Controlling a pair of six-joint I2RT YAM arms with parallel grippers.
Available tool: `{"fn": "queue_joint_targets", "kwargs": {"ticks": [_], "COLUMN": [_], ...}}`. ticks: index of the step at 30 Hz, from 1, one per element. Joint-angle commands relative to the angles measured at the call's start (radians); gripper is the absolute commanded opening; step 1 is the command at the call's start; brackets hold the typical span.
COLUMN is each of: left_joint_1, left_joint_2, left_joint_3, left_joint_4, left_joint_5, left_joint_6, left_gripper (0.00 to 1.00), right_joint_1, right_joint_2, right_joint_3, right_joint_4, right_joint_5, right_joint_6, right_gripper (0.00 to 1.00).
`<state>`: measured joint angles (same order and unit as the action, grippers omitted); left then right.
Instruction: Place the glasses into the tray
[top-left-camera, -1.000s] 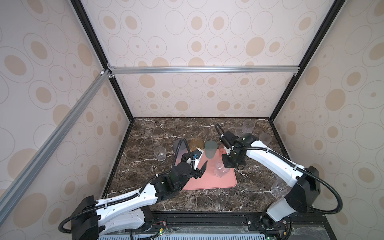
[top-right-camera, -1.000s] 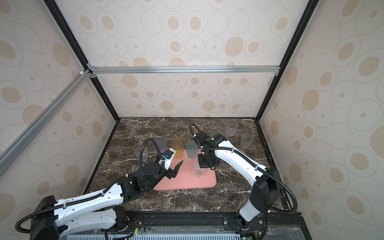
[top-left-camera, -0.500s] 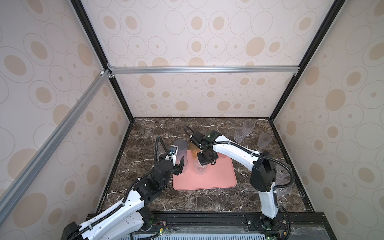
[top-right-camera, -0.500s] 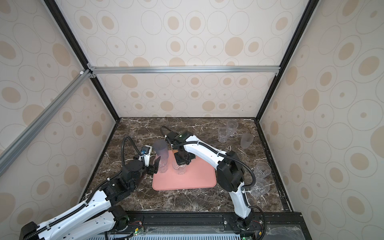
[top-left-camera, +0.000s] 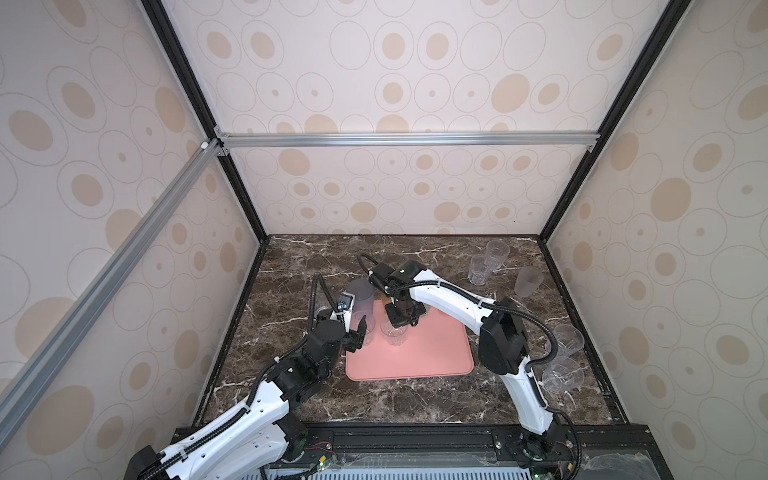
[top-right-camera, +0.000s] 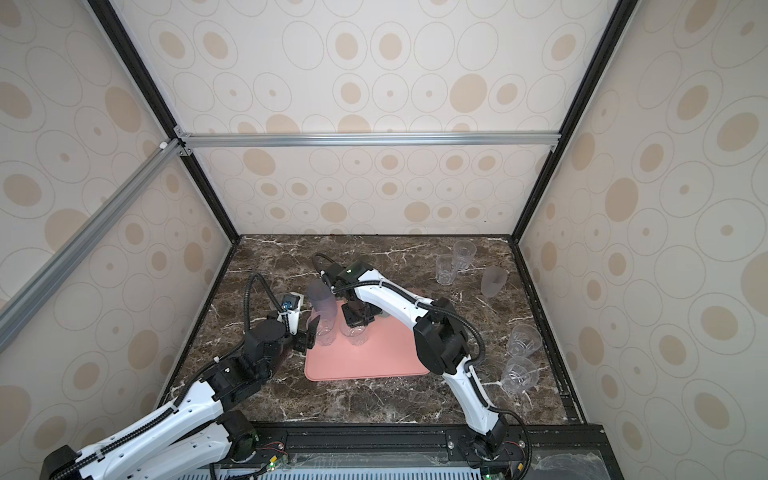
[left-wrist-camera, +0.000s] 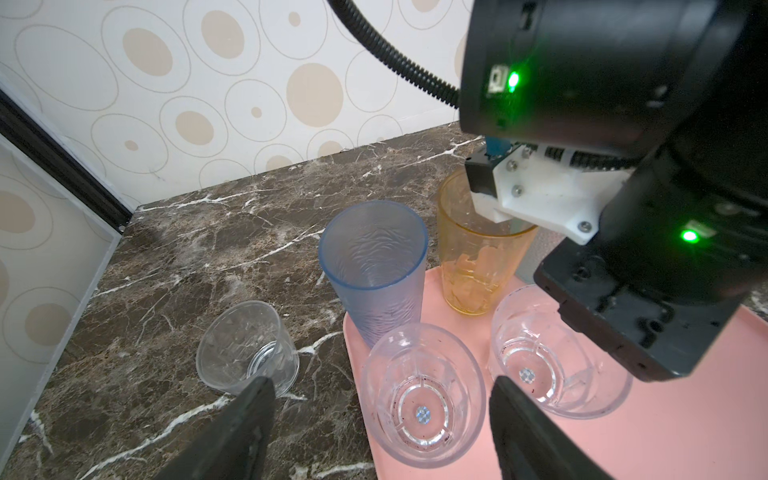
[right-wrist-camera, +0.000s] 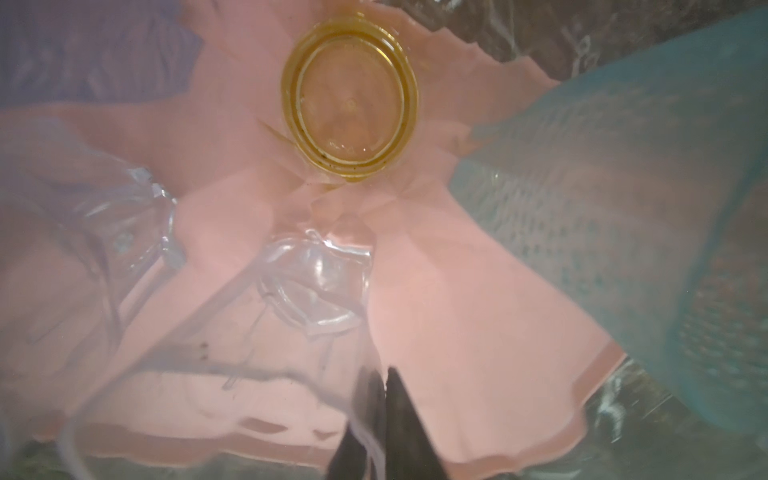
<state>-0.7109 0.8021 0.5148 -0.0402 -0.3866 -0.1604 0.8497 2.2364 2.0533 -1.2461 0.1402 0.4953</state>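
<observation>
Salmon tray (top-right-camera: 374, 361) on the marble table (top-right-camera: 374, 401). At the tray's far left corner you see a tall grey-blue tumbler (top-right-camera: 321, 296) and two small clear glasses. Your left pincer (top-right-camera: 318, 332), jaws spread, hangs above and short of the outer glass (top-right-camera: 325, 334). Your right pincer (top-right-camera: 356, 322) sits over the inner glass (top-right-camera: 354, 336). Along the table's right side stand a frosted tumbler (top-right-camera: 492, 286) and four clear tumblers (top-right-camera: 524, 340).

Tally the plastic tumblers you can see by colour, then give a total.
Small clear plastic tumblers: 7
Tall grey-blue translucent tumbler: 1
Tall amber-yellow translucent tumbler: 1
Teal translucent tumbler: 1
Shorter frosted pale-pink tumbler: 1
Total in view: 11
</observation>
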Motion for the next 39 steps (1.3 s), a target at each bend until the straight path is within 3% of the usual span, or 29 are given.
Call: {"fn": "queue_joint_targets", "kwargs": {"ticks": [1,8,27,39], "left_joint_1": [0.015,0.024,0.024,0.025], "left_joint_2": [0.000,0.006,0.019,0.042], "left_joint_3": [0.005,0.004,0.005,0.092], "left_joint_4": [0.005,0.010,0.010,-0.003], "left_joint_5": [0.009,0.025,0.031,-0.037], "left_joint_6": [0.002,0.000,-0.007,-0.053], "left_gripper": [0.81,0.81,0.80,0.81], "right_joint_1": [-0.001,-0.009,-0.005,-0.003], "right_joint_2": [0.026,0.029,-0.060,-0.295], "right_joint_3": [0.036,0.015,-0.030,-0.153], "right_joint_4": [-0.035,-0.027,-0.004,-0.010], "right_joint_5": [0.025,0.036,0.033,0.098], "right_joint_6": [-0.004,-0.005,0.010,0.021], "right_gripper": [0.02,0.03,0.32,0.38]}}
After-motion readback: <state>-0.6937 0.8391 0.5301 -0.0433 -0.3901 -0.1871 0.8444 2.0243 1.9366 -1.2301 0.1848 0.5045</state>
